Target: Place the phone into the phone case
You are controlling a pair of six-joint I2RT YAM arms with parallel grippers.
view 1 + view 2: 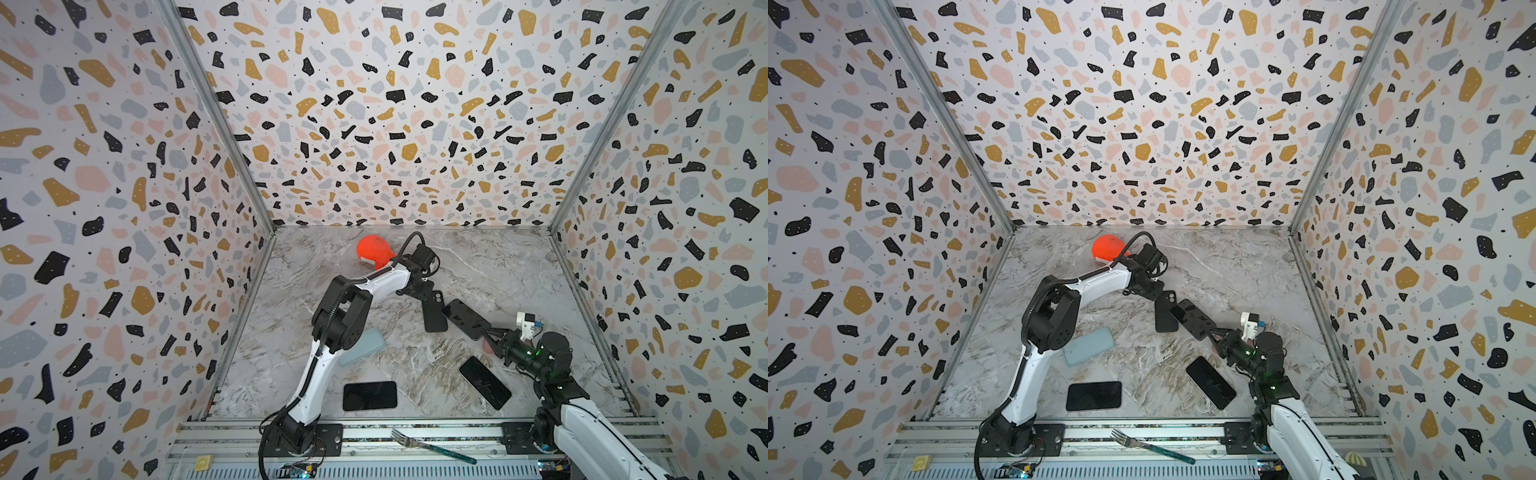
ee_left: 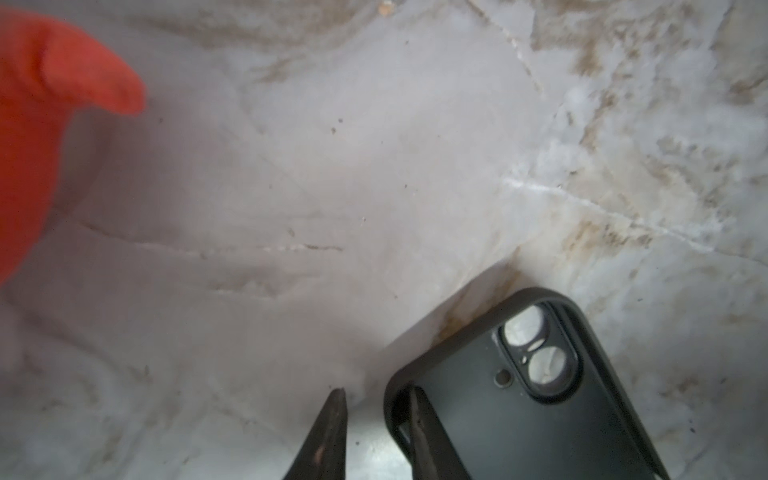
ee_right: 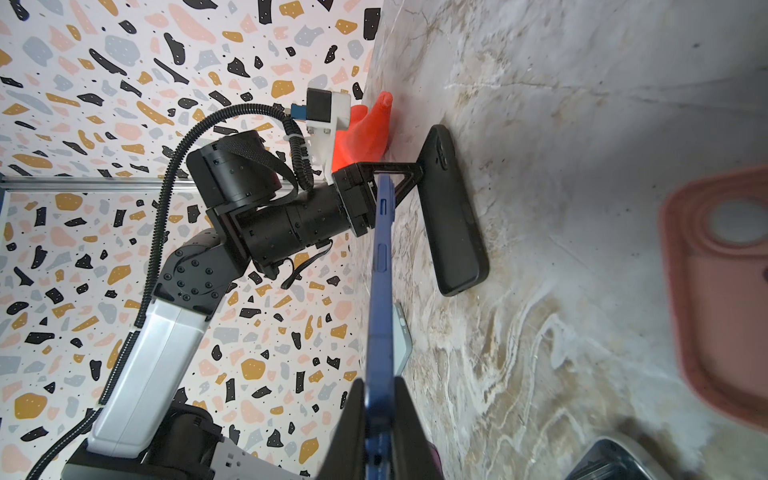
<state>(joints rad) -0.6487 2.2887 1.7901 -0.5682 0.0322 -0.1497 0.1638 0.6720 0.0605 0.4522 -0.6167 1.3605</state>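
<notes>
Step in hand, I judge: steady the case (image 2: 498, 415) for insertion. My left gripper (image 2: 376, 395) straddles its corner wall by the lens cutout, one finger inside, one outside; jaws spread, outer finger clear of the wall. Close gently: the wall looks soft and may flex. My right gripper (image 3: 379, 386) pinches the phone (image 3: 380, 270) by one end, raised and tilted, just beside the case. Seat one phone edge under the rim first, then press flat. The marble table (image 1: 415, 357) looks slick; the case may slide. Patterned walls (image 1: 374, 104) enclose three sides; a spare phone (image 1: 485, 382) lies near.
</notes>
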